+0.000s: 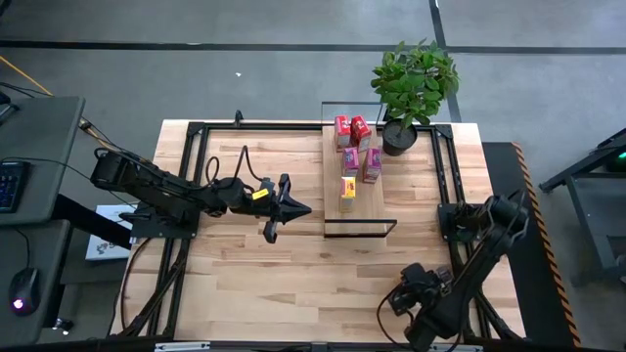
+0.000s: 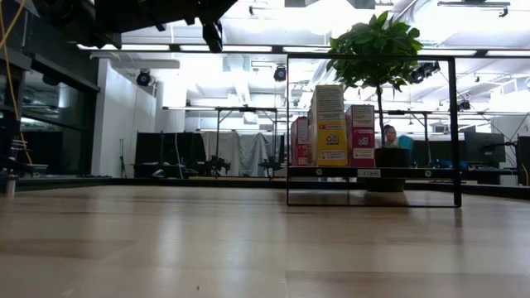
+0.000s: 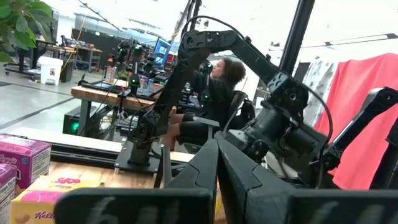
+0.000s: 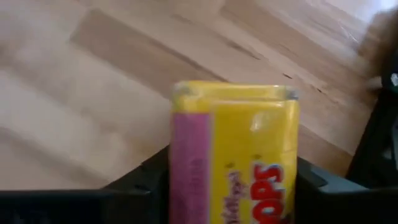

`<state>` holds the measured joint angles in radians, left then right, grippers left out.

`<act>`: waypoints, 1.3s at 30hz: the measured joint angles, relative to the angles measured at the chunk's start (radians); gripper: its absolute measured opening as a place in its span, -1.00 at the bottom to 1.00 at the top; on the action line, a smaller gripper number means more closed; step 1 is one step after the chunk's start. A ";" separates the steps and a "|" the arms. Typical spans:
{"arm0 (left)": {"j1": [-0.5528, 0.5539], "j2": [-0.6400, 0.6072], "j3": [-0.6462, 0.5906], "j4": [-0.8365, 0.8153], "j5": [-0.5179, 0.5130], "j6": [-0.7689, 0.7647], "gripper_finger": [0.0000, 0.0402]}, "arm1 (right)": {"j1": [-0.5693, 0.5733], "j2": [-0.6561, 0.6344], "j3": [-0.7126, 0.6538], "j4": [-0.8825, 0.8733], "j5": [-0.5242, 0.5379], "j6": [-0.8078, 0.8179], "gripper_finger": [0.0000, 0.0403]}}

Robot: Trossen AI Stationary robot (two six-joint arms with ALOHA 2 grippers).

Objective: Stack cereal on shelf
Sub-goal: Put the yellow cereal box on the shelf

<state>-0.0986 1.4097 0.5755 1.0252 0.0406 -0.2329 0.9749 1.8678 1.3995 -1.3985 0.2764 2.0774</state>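
While my right gripper point(image 4: 233, 186) clamps a yellow cereal box point(image 4: 233, 149) low at the table's near-right corner, five boxes point(image 1: 352, 156) stand on the shelf point(image 1: 333, 210) and my left gripper point(image 1: 293, 208) hovers closed just beside it.

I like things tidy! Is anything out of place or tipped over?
One yellow cardboard cereal box sits off the light-wood shelf plank, clamped in the right gripper near the table's right edge. The other five small boxes stand upright on it. The left gripper waits beside the shelf.
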 joint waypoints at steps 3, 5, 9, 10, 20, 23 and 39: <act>0.000 0.000 0.000 -0.007 0.000 0.000 -1.00 | 0.000 -0.023 0.042 -0.001 0.001 -0.124 -0.22; 0.000 0.000 0.000 -0.009 0.000 0.000 -1.00 | 0.000 -0.039 0.087 0.000 0.010 -0.216 -0.35; 0.000 0.000 0.000 -0.009 0.000 0.000 -1.00 | 0.000 -0.057 0.229 0.003 0.137 -0.449 -0.48; 0.000 0.000 0.000 -0.008 0.000 0.000 -1.00 | 0.000 -0.057 0.273 0.005 0.184 -0.513 -0.49; 0.000 0.000 0.000 -0.008 0.000 0.000 -1.00 | -0.126 -0.059 0.636 -0.173 0.719 -0.896 -0.44; 0.000 0.000 0.000 -0.009 0.000 0.000 -1.00 | -0.228 -0.078 0.632 -0.163 0.730 -0.944 -0.44; -0.001 0.000 0.000 -0.057 0.000 0.000 -1.00 | -0.598 -0.226 0.394 -0.173 0.413 -0.991 -0.44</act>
<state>-0.0994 1.4098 0.5751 0.9687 0.0410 -0.2329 0.3773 1.6417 1.7935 -1.5714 0.6897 1.0865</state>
